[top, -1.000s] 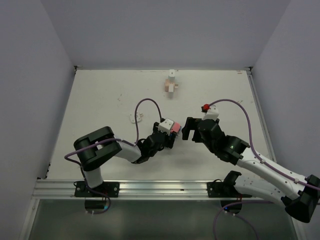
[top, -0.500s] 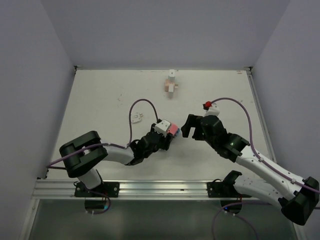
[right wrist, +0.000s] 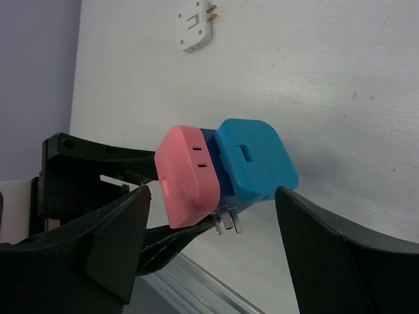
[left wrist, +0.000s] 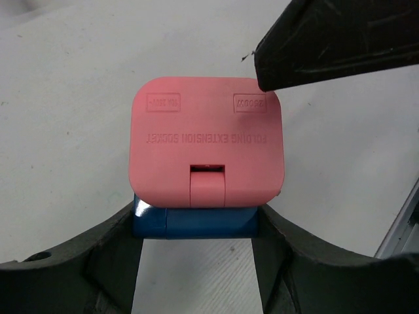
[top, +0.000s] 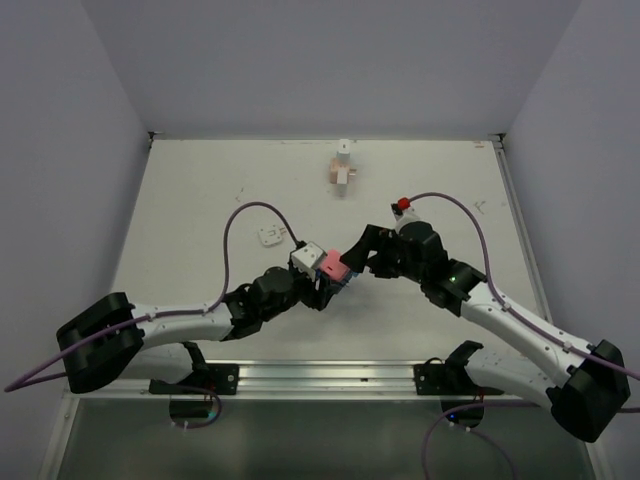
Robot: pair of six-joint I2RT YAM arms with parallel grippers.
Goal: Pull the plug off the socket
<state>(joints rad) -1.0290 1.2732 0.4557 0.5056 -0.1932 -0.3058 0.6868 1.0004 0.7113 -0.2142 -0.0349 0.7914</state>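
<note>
Pale walls enclose a white tabletop (top: 200,200). Judged progress: the pink socket (left wrist: 206,147) and the blue plug (left wrist: 196,224) are joined face to face near the middle of the tabletop. One grasp is made, while the second grasp and the pull apart are not yet done.

From 8 o'clock the left arm (top: 180,318) lies low, stretched almost flat toward the centre. Its claw (left wrist: 196,216) is closed on the blue plug, one finger pressed to each flank just under the pink socket. A spare white adapter (top: 270,236) lies loose at 10 o'clock from the held pair, well apart from it. A small wooden piece (top: 343,172) stands at 12 o'clock near the far edge. Metal prongs (right wrist: 229,222) show beneath the seam of the pair.

From 4 o'clock the right arm (top: 510,318) reaches in with its elbow bent. Its claw (right wrist: 213,190) is spread wide, one finger on each side of the pair, touching neither in the right wrist view.
</note>
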